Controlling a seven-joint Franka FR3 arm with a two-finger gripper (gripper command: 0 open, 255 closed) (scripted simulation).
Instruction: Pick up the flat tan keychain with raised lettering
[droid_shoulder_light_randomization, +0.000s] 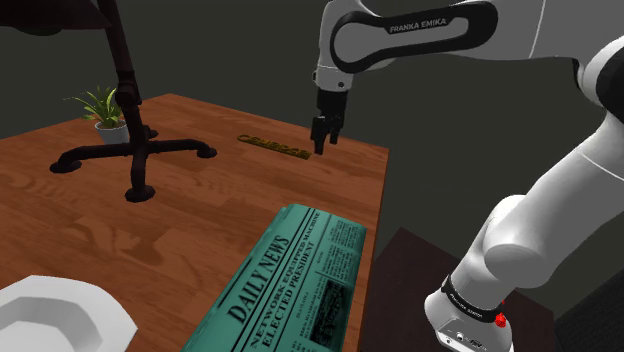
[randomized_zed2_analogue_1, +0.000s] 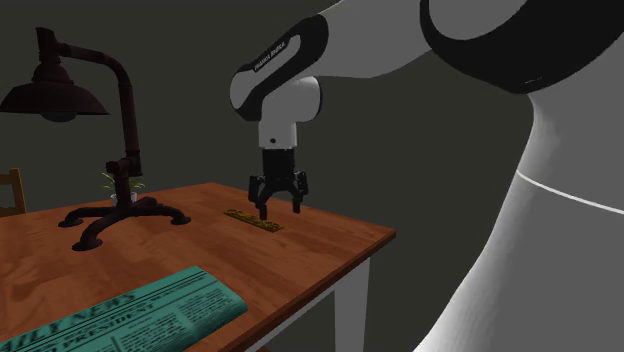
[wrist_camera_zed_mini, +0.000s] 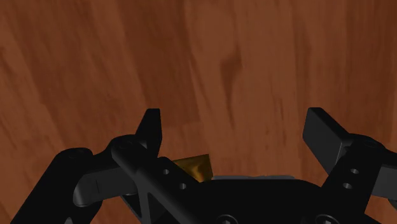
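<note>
— Teal newspaper (droid_shoulder_light_randomization: 295, 280), folded, is lying closest. On what?
— It's resting on a reddish wooden table (droid_shoulder_light_randomization: 200, 220) with its grain showing and dark grey walls standing behind.
— And the keychain?
— That flat tan keychain (droid_shoulder_light_randomization: 272, 147) is lying near the far edge. The gripper (droid_shoulder_light_randomization: 321, 148) is hanging by one end of it, fingers spread, gripping nothing.

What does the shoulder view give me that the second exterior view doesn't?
Shoulder, not second exterior: a white bowl at that view's lower left, and the dark stand beside the table. Second exterior, not shoulder: the table's white leg, and the tool seen with its fingers apart. Both: the tool at one end of the tan keychain, the black lamp and the green newspaper.
</note>
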